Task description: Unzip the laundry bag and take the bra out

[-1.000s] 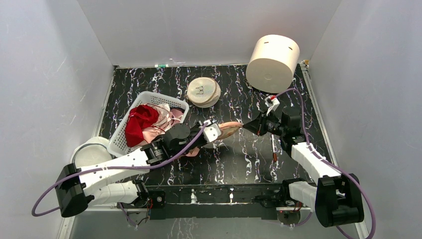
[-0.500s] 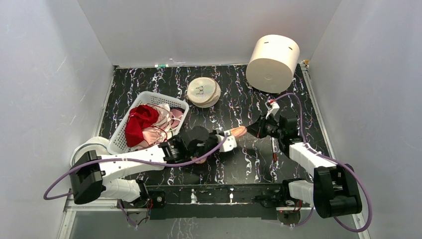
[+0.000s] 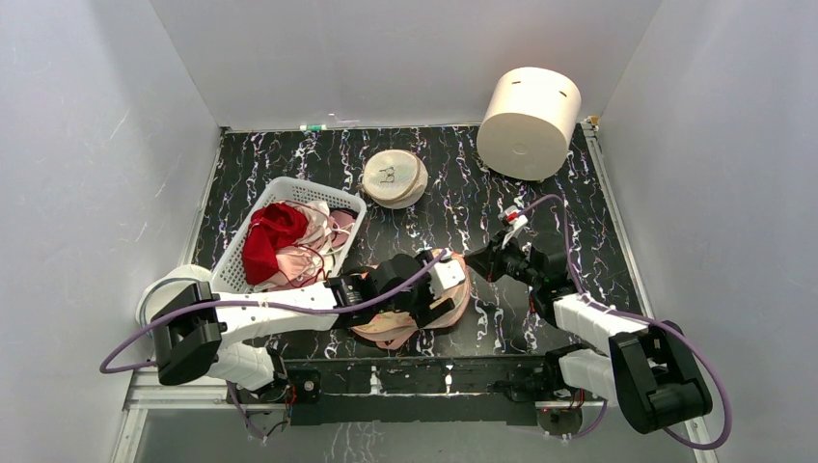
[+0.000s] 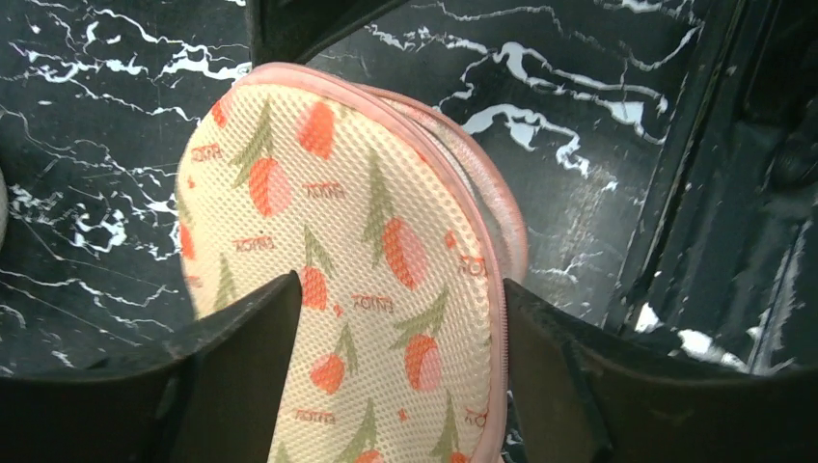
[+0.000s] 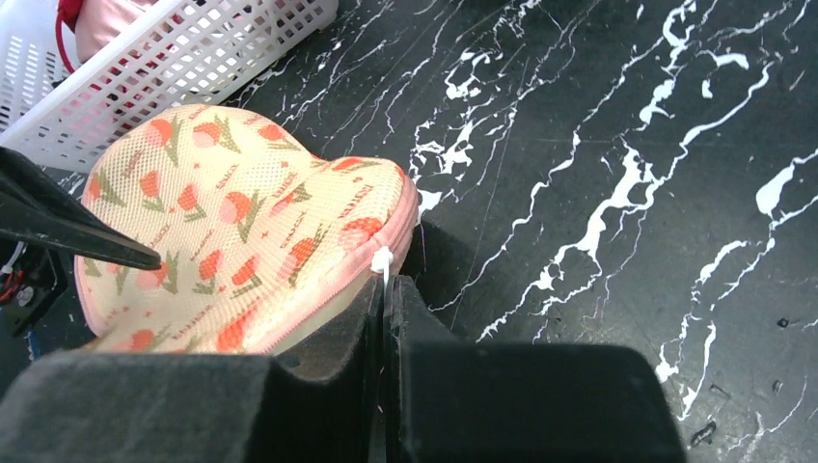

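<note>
Position of item: the laundry bag (image 3: 388, 329) lies on the black marbled table (image 3: 463, 193) at the near edge, in front of my two arm bases. It is just near of the white basket (image 3: 234, 262). It is bowed upward rather than flat, with its leaf-printed face up.

Left pincer (image 3: 446, 281): jaws well apart and opening, with the bag loose between them. In the left wrist view one finger (image 4: 241, 367) lies over the printed mesh. The other is at the pink edge trim (image 4: 487, 251).

Right pincer (image 3: 479, 262): fingers (image 5: 328, 386) together. A small white zip pull (image 5: 383, 258) is pinched between their tips at the bag's rounded end. The pull is touching the pink trim. Whether the zip is parted at this point I cannot tell.

The two pincers meet the bag at neighbouring points, close to each other.

Surroundings: the basket holds a red garment (image 3: 270, 236) and pink clothes (image 3: 311, 253). A round cream mesh disc (image 3: 395, 177) sits farther back on the table. A large cream cylinder (image 3: 529, 109) stands at the far right corner. Both are well apart from the bag.
</note>
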{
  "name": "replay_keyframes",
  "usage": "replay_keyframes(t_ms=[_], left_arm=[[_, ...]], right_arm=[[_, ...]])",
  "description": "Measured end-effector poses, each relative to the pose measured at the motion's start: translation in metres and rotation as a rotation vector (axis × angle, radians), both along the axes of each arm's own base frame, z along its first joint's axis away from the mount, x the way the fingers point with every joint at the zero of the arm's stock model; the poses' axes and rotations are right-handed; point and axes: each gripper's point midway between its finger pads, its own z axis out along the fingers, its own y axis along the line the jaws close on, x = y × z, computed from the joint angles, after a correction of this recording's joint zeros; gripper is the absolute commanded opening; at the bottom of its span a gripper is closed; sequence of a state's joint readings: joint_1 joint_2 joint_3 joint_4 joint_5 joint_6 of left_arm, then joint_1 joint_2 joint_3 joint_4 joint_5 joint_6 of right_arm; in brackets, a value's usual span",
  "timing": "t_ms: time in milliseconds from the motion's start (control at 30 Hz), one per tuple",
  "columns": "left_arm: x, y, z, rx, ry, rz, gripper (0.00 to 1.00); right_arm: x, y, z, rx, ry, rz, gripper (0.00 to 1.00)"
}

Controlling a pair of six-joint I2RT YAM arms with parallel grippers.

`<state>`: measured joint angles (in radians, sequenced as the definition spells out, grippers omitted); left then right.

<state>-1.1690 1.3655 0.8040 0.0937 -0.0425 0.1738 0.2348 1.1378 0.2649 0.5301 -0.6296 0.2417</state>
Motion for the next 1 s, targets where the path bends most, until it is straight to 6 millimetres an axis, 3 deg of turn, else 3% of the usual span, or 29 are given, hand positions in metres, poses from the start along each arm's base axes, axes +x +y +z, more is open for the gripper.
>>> replay_keyframes(t_ms=[133,233,333,433,533,667,767,833,1000], left_arm=[[-0.002,-0.006,0.005,-0.050,0.057,0.047,0.91],[0.001,-0.016,0.013,-0.096,0.093,0.091,0.94],[0.018,-0.033,0.023,-0.134,0.109,0.192,0.97],[0.043,-0.053,0.027,-0.158,0.101,0.312,0.92],[0.061,-0.062,0.017,-0.146,0.081,0.403,0.85],[0.073,-0.057,-0.009,-0.087,0.031,0.482,0.93],[0.075,-0.057,-0.018,-0.067,0.003,0.507,0.93],[0.078,-0.056,-0.019,-0.066,-0.014,0.524,0.88],[0.080,-0.056,-0.023,-0.057,-0.034,0.549,0.53]], right_arm=[[0.001,0.002,0.005,-0.017,-0.045,-0.001,0.00],[0.003,0.000,0.005,-0.023,-0.052,-0.008,0.00],[0.004,-0.001,0.005,-0.026,-0.054,-0.017,0.00],[0.005,-0.002,0.006,-0.028,-0.056,-0.026,0.00],[0.005,-0.002,0.007,-0.028,-0.058,-0.030,0.00],[0.005,-0.003,0.012,-0.024,-0.075,-0.036,0.00],[0.005,-0.003,0.017,-0.018,-0.088,-0.038,0.00],[0.004,-0.003,0.019,-0.017,-0.093,-0.041,0.00],[0.004,-0.004,0.020,-0.019,-0.092,-0.048,0.00]])
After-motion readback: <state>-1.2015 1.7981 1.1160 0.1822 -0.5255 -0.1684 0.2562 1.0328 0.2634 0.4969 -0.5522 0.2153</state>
